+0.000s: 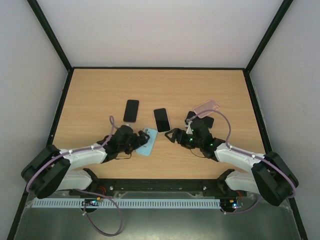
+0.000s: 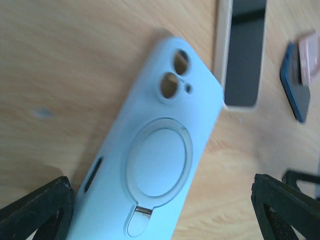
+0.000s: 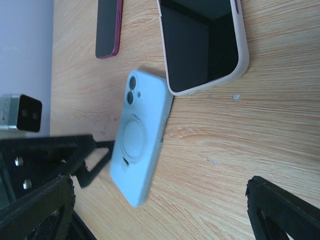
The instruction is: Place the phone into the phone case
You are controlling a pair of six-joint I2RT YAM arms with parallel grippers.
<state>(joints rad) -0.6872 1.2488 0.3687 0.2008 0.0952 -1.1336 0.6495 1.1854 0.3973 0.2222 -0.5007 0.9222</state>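
We show the pale-blue phone case (image 1: 146, 142) lying back-up on the surface (image 1: 100, 90) between the spread fingers of the left end effector (image 2: 159, 195), its camera corner just beside the white-rimmed phone (image 1: 161, 120). The right end effector (image 3: 157, 185), likewise spread, holds nothing.

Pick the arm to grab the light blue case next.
Left. Its jaws stand open on either side of the light blue case; the right arm's open jaws sit off it, nearer the cream-edged phone.
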